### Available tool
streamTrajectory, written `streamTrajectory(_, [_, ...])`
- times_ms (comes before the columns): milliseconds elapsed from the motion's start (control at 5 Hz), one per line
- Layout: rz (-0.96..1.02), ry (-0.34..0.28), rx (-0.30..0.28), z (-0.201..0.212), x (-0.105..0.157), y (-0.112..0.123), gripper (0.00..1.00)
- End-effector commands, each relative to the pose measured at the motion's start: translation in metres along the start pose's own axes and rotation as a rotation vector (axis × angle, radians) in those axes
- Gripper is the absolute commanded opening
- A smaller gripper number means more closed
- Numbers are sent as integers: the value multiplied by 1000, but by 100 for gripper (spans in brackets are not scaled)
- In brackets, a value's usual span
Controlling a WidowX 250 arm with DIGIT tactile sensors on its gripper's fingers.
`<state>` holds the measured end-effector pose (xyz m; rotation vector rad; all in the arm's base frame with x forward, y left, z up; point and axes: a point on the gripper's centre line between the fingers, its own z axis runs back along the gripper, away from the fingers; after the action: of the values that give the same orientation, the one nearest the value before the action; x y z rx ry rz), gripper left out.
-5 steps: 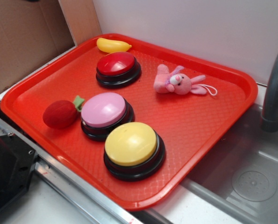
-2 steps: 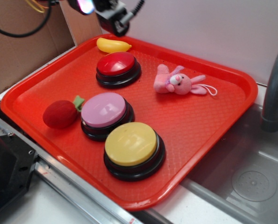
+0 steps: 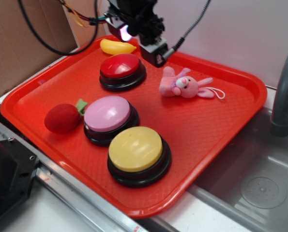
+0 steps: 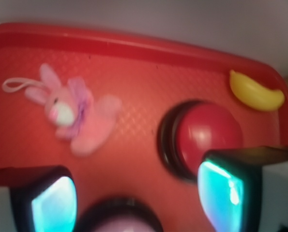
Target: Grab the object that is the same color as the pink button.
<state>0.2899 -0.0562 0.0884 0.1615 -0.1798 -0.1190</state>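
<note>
White wall point(image 3: 231, 29) behind. Cardboard panel point(image 3: 18, 43) at left. Steel sink point(image 3: 260, 188) at right with grey faucet point(image 3: 284, 92). Metal rail point(image 3: 71, 193) along near edge. Even, soft light.

The robot's arm point(image 3: 134, 19) is black — a blocky, angular assembly of dark plastic housings seen at the top of the exterior view. A small patch on its underside glows pinkish-white. Black cables point(image 3: 47, 41) loop away from it to the left, with a few thinner yellow and orange wires bundled beside them, and a grey coiled-looking cord point(image 3: 189, 29) runs off to the upper right from a small black block. In the wrist view the gripper point(image 4: 139, 193) shows two black-framed fingers point(image 4: 223, 188) whose inner pads glow translucent cyan — the right-hand one backed by a pale grey-white body.
</note>
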Motion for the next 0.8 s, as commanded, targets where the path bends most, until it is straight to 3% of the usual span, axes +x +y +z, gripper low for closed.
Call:
streamTrajectory(0, [-77,-18,-14,-23,35,-17,100])
streamTrajectory(200, [-117,13,-57,-36,35,-25,100])
streamTrajectory(600, [-124,90,-70,-58,33,-28,100])
